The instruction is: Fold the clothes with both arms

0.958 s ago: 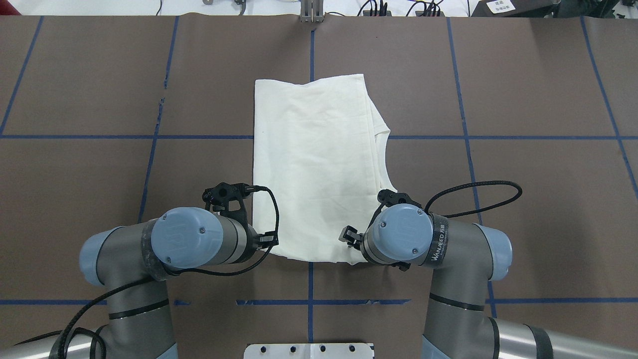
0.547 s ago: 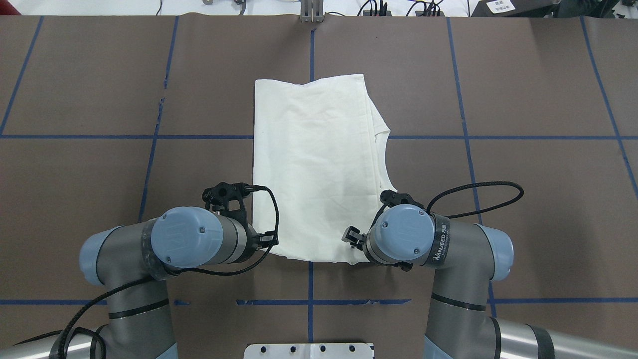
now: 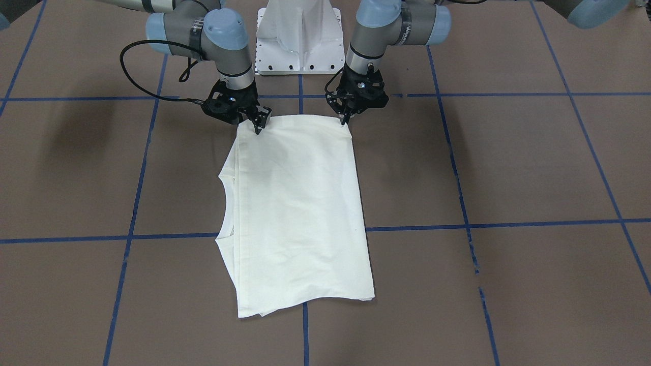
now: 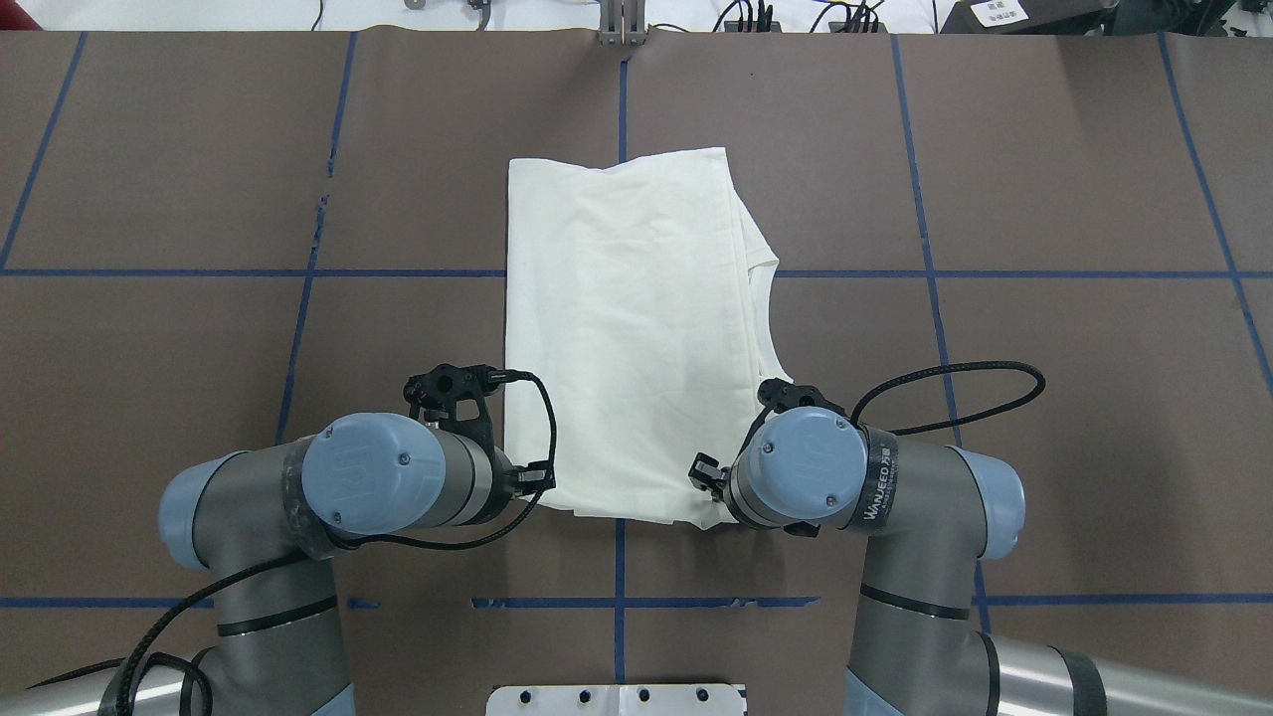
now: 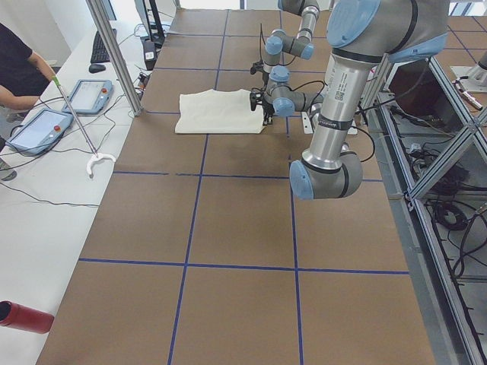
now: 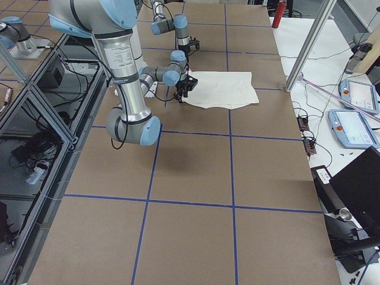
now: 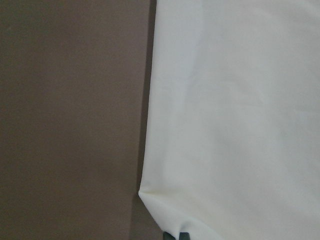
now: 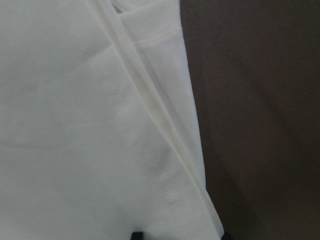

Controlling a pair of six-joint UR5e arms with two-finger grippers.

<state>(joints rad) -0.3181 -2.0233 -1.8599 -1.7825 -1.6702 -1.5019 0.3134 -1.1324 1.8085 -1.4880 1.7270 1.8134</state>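
The clothes are one cream-white shirt (image 3: 300,203) lying folded into a long rectangle, plain side up, mid-table (image 4: 627,328). Its neckline shows along the edge on my right-arm side. Both arms reach down to its near edge. My left gripper (image 3: 345,120) stands on the near left corner. In the left wrist view its dark fingertips (image 7: 171,235) sit close together on the cloth (image 7: 235,115), shut on it. My right gripper (image 3: 259,127) is at the near right corner, and its fingertips (image 8: 136,235) stand apart over the layered edge (image 8: 165,150), open.
The brown table (image 4: 1044,199) is marked with blue tape lines. The white mounting base (image 3: 297,35) stands at the robot's edge. Off the far side, a person (image 5: 15,68) stands at a white bench with tablets (image 5: 42,128), beside a metal pole (image 5: 114,53).
The right gripper has started closing at the shirt's near edge. The left arm and the shirt have not visibly moved.
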